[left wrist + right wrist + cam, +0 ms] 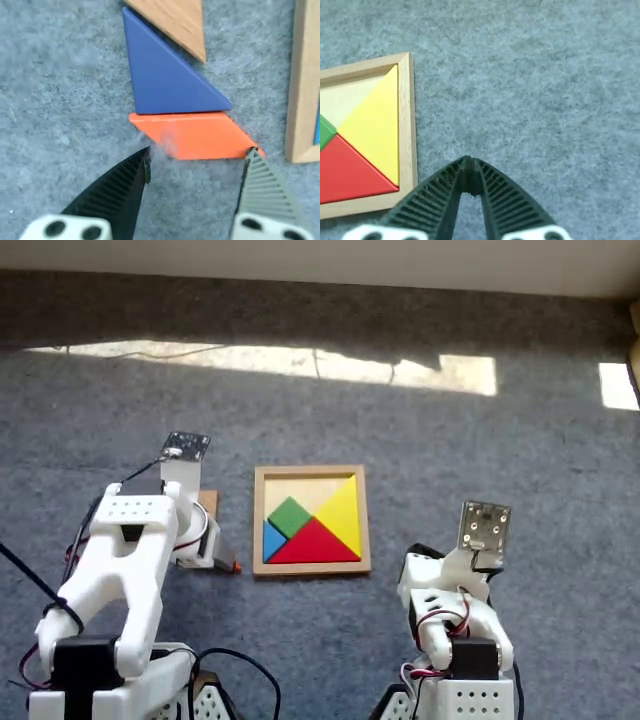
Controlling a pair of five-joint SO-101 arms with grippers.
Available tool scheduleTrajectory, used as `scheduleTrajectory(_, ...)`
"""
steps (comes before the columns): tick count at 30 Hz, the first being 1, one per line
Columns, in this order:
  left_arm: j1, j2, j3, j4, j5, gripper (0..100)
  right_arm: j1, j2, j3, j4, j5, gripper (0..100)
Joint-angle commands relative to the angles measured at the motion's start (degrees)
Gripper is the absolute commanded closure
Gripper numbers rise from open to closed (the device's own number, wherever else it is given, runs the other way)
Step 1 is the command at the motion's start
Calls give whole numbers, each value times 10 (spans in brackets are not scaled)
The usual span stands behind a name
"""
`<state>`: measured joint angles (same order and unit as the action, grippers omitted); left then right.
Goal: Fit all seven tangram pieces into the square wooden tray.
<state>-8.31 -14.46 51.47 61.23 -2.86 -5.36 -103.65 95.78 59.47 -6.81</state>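
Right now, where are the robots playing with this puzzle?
Probably indoors, in a room with a window: grey carpet covers the surface, a strip of sunlight falls across it, and a pale wall edge runs along the far side.

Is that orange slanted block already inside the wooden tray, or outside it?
Outside. The orange parallelogram block lies on the grey carpet beside the square wooden tray, with the open left pincer at its edge.

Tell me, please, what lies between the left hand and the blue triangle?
In the left wrist view, the orange parallelogram lies there, touching the blue triangle, before the open left hand.
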Motion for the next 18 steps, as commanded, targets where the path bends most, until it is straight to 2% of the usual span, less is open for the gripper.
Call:
scheduleTrajectory(1,-9,23,-27,-28,5,716,6,2,79,3,-4,993)
scheduleTrajectory(7,-8,64,-29,-63,5,716,6,2,79,3,-4,993)
scheduleTrajectory(18,-9,112,-88,-56,0,716,6,2,79,3,-4,993)
